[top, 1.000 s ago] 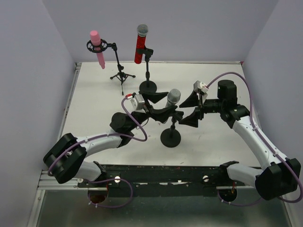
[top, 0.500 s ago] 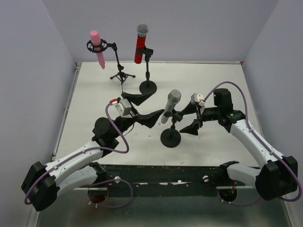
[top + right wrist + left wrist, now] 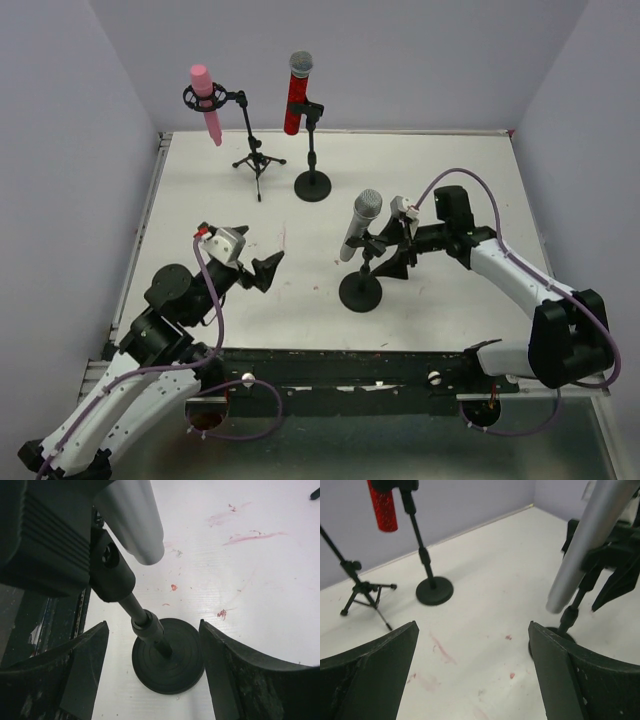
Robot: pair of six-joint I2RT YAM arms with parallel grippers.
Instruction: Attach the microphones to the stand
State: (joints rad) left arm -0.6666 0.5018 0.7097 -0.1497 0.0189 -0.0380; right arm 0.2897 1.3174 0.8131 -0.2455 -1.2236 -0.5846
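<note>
Smooth silver-grey stick microphone [image 3: 360,222] clipped, tilted, on a black round-based stand [image 3: 360,292].
The right gripper [image 3: 393,255] has its jaws spread either side of the thin pole [image 3: 146,623], not touching; the left gripper [image 3: 265,272] holds wedge-shaped jaws wide over the stained white table [image 3: 450,180].

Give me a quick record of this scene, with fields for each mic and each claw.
pink mic: mounted on tripod stand, back left
red mic: mounted on round-base stand, back centre
silver mic: mounted on near stand, tilted
left claw: open, empty, clear of all stands
right claw: open, fingers either side of near stand's pole
</note>
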